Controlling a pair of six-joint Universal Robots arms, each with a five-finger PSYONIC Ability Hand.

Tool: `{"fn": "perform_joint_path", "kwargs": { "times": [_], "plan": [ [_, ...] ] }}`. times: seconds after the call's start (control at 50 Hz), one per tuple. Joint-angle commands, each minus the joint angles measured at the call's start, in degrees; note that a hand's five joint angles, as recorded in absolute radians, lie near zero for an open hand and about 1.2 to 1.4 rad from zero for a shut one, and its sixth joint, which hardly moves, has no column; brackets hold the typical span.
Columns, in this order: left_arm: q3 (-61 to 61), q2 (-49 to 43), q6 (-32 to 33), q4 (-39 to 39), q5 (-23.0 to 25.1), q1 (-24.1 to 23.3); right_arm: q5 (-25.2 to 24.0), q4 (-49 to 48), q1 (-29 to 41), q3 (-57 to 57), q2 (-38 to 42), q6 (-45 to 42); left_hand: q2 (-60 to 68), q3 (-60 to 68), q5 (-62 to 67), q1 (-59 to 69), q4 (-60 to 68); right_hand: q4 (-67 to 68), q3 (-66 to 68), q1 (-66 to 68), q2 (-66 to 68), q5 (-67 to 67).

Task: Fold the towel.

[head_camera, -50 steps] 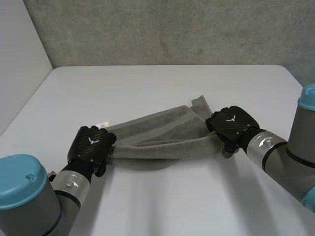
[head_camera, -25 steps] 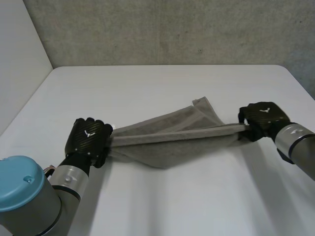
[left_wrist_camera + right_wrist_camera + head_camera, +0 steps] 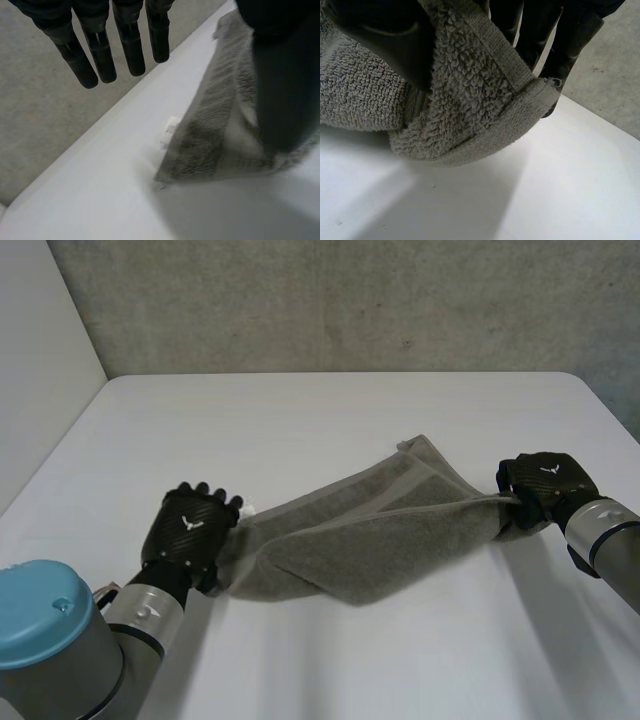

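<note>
Grey towel [image 3: 370, 535] is bunched lengthwise & creased, sagging onto the white bench [image 3: 300, 420] btwn my two hands, one corner poking out near the R end. My right robot hand [image 3: 540, 488] is clamped on that end: thumb & fingers pinch the hemmed edge, holding it just above the bench. My left robot hand [image 3: 192, 532] sits at the L end w/ fingers straight, gripping nothing; towel corner w/ white tag [image 3: 171, 126] lies by its thumb. Both arms reach in low.
</note>
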Motion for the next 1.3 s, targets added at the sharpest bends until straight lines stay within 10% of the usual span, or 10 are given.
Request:
{"fn": "perform_joint_path", "kwargs": {
  "times": [0.02,0.72,1.16,1.3],
  "plan": [
    [0.29,-2.41,0.14,-0.79,5.18,0.14,0.02,-0.07,0.04,-0.01,0.04,0.02,-3.55,-1.5,-10.29,-2.55,-2.76,3.5,3.28,4.7,3.53,3.15],
    [10.84,-12.61,-1.27,-8.0,7.03,0.94,0.19,0.01,0.31,0.17,2.07,-0.51,25.55,27.6,18.81,26.55,26.34,3.5,3.28,4.7,3.53,3.15],
    [14.44,-13.22,-13.57,-12.75,7.12,0.67,0.37,0.01,0.57,0.26,3.21,-1.39,54.3,56.34,47.55,55.29,55.08,3.5,3.28,4.7,3.53,3.15],
    [14.35,-5.87,-13.49,-12.57,6.5,1.81,0.37,1.95,0.48,-0.53,-6.55,-1.13,54.3,56.34,47.55,55.29,55.08,3.5,3.28,4.7,3.53,3.15]
  ]
}}
